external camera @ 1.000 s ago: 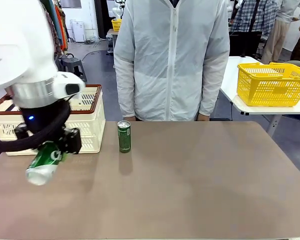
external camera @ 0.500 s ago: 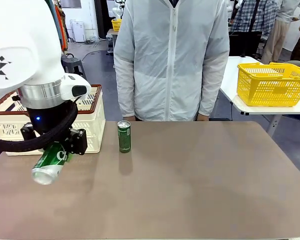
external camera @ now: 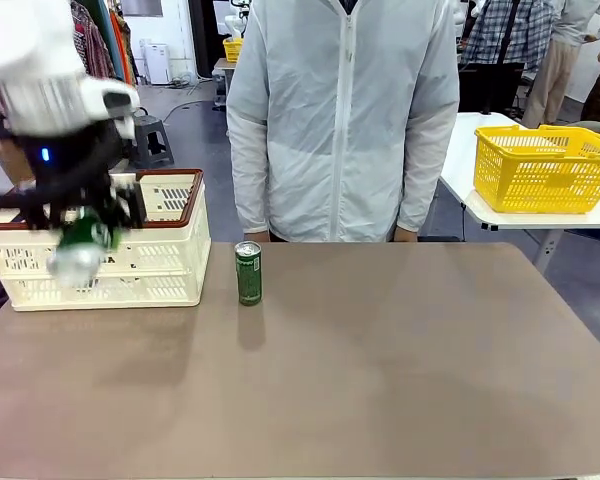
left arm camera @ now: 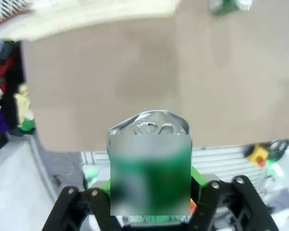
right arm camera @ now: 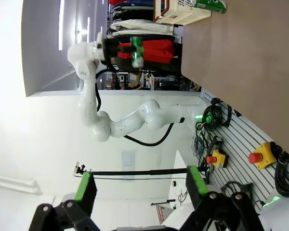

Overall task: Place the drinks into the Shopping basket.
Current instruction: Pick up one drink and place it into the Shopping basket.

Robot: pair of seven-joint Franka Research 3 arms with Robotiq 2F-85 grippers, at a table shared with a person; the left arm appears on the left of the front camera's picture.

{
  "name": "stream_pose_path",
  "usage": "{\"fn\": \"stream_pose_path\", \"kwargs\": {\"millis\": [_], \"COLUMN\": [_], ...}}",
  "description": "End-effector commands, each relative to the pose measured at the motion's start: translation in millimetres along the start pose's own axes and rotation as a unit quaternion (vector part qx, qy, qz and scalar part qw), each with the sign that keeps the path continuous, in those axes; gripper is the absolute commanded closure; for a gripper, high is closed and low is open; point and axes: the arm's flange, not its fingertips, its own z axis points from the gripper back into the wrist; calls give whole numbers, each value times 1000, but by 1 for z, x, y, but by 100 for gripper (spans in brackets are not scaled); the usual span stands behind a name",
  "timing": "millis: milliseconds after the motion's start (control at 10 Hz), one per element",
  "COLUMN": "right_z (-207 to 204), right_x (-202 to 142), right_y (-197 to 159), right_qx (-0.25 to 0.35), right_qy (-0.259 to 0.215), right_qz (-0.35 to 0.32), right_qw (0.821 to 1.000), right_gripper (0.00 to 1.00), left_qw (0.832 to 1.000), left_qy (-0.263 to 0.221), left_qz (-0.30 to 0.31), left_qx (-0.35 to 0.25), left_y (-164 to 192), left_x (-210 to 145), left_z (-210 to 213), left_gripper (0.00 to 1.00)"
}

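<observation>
1. Held can (external camera: pixel 80 245): green, silver end.
2. Standing can (external camera: pixel 248 272): green, silver top.
3. Basket (external camera: pixel 160 255): cream-white, slotted, dark brown rim.
4. Table (external camera: pixel 380 360): plain brown.
5. Far basket (external camera: pixel 540 170): bright yellow mesh.
6. Person's jacket (external camera: pixel 345 120): white.

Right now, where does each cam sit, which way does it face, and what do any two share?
Front view: fixed on the robot's side, facing the person across the table; left gripper holds a green can before the Shopping basket.
Left wrist view: on the left arm, looking down its fingers at the held can, table beyond.
Right wrist view: on the right arm, rolled sideways; open right gripper low, left arm far off.
Shared: the second green can standing on the table, in all three.
</observation>
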Motion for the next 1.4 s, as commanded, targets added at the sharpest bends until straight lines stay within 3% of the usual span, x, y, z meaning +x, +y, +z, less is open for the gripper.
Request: {"fn": "stream_pose_path", "kwargs": {"millis": [0,200,500,800,900,1000,1300], "right_z": [5,5,5,5,5,5,5], "right_x": [-1,-1,-1,-1,-1,-1,-1], "right_y": [5,5,5,5,5,5,5], "right_qx": [-3,-3,-3,-3,-3,-3,-3], "right_qy": [7,7,7,7,7,7,7], "right_qz": [-8,-8,-8,-8,-8,-8,-8], "right_qw": [1000,1000,1000,1000,1000,1000,1000], "right_gripper": [0,0,0,0,0,0,0], "left_qw": [999,999,995,994,996,996,996], "left_qy": [-10,-26,-34,-69,-41,-40,-40], "left_qz": [25,30,89,28,24,49,49], "left_qx": [-23,-14,18,82,71,57,57], "left_y": [-3,4,16,28,27,25,25], "left_x": [91,161,232,259,263,257,257], "left_z": [43,33,-36,-98,-106,-105,-105], "left_gripper": [100,100,100,100,100,100,100]}}
